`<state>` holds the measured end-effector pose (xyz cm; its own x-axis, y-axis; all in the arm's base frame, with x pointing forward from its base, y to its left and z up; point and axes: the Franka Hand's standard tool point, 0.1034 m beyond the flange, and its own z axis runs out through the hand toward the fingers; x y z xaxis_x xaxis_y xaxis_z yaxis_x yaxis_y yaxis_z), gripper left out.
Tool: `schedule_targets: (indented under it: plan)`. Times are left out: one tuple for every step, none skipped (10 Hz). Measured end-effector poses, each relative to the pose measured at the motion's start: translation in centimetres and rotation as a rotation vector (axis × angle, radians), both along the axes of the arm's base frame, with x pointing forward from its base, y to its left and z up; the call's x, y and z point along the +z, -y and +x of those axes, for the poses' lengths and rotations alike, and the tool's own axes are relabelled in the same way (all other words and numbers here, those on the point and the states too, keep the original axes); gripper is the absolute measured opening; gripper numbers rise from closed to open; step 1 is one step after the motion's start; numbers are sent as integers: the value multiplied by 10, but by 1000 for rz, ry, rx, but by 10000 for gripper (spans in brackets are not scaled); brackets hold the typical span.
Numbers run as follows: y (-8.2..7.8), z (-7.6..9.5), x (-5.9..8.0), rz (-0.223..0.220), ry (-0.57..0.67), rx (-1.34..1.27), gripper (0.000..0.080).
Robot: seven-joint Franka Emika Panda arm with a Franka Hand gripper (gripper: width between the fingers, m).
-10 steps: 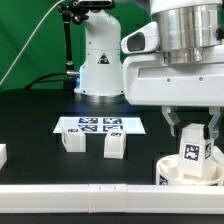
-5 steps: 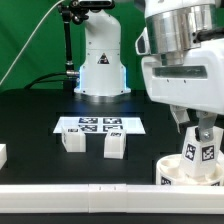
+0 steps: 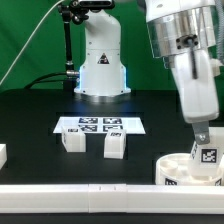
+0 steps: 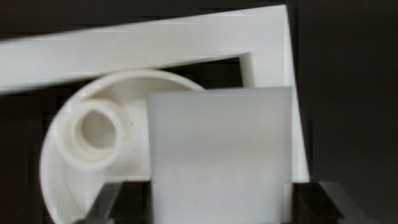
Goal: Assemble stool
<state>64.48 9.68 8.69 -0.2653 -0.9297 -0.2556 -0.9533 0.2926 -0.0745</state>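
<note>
My gripper (image 3: 206, 140) is shut on a white stool leg (image 3: 208, 156) with a marker tag on its side. It holds the leg tilted over the right part of the round white seat (image 3: 176, 170), at the exterior view's lower right. I cannot tell whether the leg touches the seat. In the wrist view the leg (image 4: 222, 150) fills the space between my dark fingers (image 4: 118, 200), and the seat's round socket (image 4: 98, 128) is to the left of the leg. Two more legs (image 3: 72, 142) (image 3: 115, 146) lie on the black table.
The marker board (image 3: 100, 125) lies behind the two loose legs. A small white part (image 3: 2, 155) sits at the left edge. A white rail (image 3: 90, 190) runs along the front, and a white corner wall (image 4: 196, 45) borders the seat. The arm's base (image 3: 100, 65) stands at the back.
The arm has swung to the exterior view's right and tilted. The held leg moved only slightly right.
</note>
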Motion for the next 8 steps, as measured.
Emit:
schedule_targets:
  plan:
    - [-1, 0, 0, 10, -9, -41, 336]
    - [-3, 0, 0, 28, -23, -104, 336]
    - [-4, 0, 0, 37, -29, -131, 336]
    - [-6, -1, 0, 58, -45, -203, 336]
    - [-7, 0, 1, 50, -31, -142, 447]
    - [-7, 2, 5, 45, -8, -96, 576]
    - [-9, 4, 9, 48, 5, -92, 626]
    - [-10, 4, 10, 37, 23, -27, 626]
